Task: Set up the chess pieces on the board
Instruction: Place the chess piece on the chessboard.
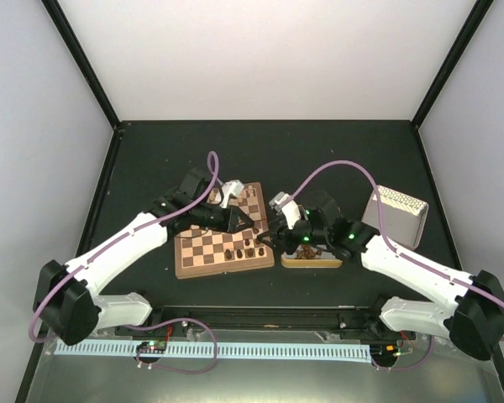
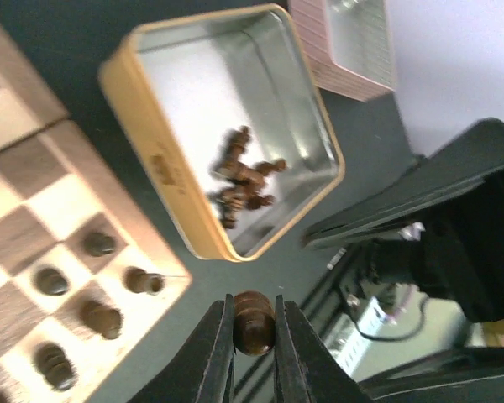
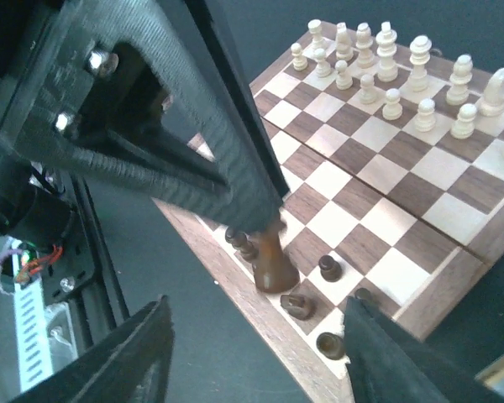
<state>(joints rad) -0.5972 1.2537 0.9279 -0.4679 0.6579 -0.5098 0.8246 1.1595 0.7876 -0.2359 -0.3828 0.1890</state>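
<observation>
We see one dark chess piece (image 3: pixel 273 260) clamped between the jaws of the left gripper (image 2: pixel 254 315), its base at the edge row of the board (image 3: pixel 361 210), among the other dark chess pieces (image 3: pixel 329 267) standing there. More lie loose in the tin (image 2: pixel 155 155) just beside the board, and cream chessmen (image 3: pixel 386 50) line the far side. The right gripper (image 3: pixel 258 303) hovers over that same edge, jaws wide apart.

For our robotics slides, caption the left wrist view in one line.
Left end effector grips a dark chess piece at the edge of the board, more dark pieces in the tin.
</observation>
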